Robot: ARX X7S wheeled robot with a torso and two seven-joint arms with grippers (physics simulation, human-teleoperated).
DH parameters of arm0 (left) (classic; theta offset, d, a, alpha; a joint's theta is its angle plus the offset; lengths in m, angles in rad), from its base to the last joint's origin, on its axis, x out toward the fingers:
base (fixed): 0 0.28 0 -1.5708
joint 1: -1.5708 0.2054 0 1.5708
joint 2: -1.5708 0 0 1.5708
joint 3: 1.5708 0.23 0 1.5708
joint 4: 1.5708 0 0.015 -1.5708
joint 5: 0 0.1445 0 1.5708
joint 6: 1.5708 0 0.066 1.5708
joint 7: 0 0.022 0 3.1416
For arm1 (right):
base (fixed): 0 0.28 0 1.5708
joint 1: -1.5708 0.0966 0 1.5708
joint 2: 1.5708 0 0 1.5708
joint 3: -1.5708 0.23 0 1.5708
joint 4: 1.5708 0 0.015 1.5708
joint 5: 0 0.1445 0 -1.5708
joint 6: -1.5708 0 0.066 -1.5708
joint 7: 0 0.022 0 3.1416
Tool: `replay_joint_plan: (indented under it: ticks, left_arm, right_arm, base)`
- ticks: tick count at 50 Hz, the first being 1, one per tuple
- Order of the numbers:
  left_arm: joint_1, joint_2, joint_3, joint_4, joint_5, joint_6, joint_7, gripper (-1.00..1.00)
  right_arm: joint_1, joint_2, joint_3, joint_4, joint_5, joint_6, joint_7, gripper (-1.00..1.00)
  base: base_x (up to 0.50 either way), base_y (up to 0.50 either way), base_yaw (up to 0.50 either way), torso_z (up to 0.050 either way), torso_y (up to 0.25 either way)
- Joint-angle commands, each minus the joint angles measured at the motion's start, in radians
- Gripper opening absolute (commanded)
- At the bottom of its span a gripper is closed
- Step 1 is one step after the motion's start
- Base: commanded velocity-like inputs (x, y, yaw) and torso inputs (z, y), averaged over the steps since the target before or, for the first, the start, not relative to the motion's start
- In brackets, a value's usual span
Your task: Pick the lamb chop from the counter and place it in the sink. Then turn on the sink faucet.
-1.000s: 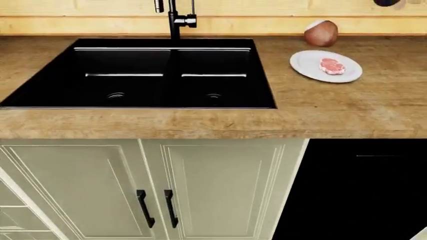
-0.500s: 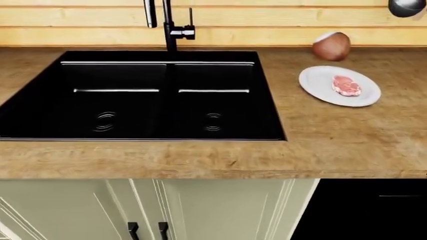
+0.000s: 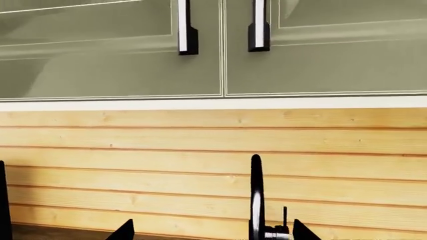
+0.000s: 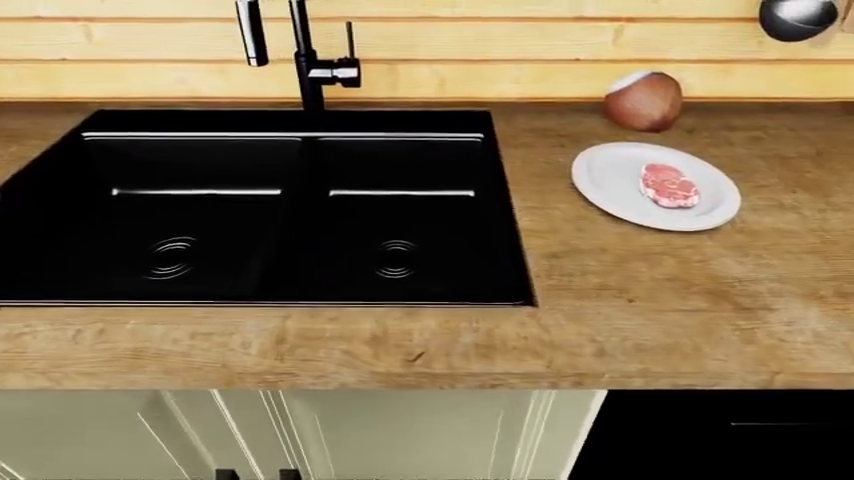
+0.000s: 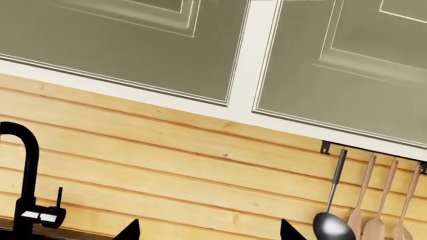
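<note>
The lamb chop (image 4: 669, 185), a small pink-red slab with white fat, lies on a white plate (image 4: 607, 180) on the wood-grain counter (image 4: 641, 300), right of the sink. The black double-basin sink (image 4: 267, 210) fills the left half of the head view. The thin black faucet (image 4: 304, 60) stands behind it; it also shows in the left wrist view (image 3: 257, 200) and the right wrist view (image 5: 27, 180). Neither arm shows in the head view. My left gripper (image 3: 210, 235) and right gripper (image 5: 207, 232) are open and empty, only their dark fingertips showing, raised and facing the plank wall.
A brown coconut (image 4: 643, 100) with a white top stands behind the plate by the wall. A silver ladle (image 5: 329, 220) and wooden utensils hang on a rail at the right. Pale green upper cabinets (image 3: 220, 50) hang above the wall; lower cabinet doors (image 4: 334, 435) sit below the counter edge.
The head view has shifted: the sink, faucet and plate now sit further left and lower in the picture, and less of the lower cabinets shows. The lamb chop has not moved on its plate.
</note>
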Motion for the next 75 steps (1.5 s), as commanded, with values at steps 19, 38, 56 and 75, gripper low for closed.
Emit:
replay_joint_plan:
  ticks: [19,38,56,75]
  left_arm:
    - [0.015,-0.015,0.018,0.014,0.023,0.008,0.025,1.0]
    - [0.029,-0.026,0.02,0.021,0.019,0.017,0.025,1.0]
    - [0.035,-0.033,0.022,0.022,0.017,0.024,0.022,1.0]
    - [0.039,-0.039,0.027,0.023,0.016,0.03,0.023,1.0]
  right_arm:
    - [-0.01,0.008,-0.012,-0.006,0.006,-0.027,-0.014,1.0]
    - [-0.012,0.016,-0.023,-0.03,0.004,-0.055,-0.024,1.0]
    - [-0.019,0.022,-0.031,-0.03,0.009,-0.066,-0.037,1.0]
    - [-0.027,0.024,-0.033,-0.034,0.015,-0.075,-0.037,1.0]
  base:
    - [0.01,-0.5,0.0,0.0,0.0]
    - [0.27,-0.27,0.0,0.0,0.0]
    - [0.47,0.0,0.0,0.0,0.001]
    - [0.5,0.0,0.0,0.0,0.001]
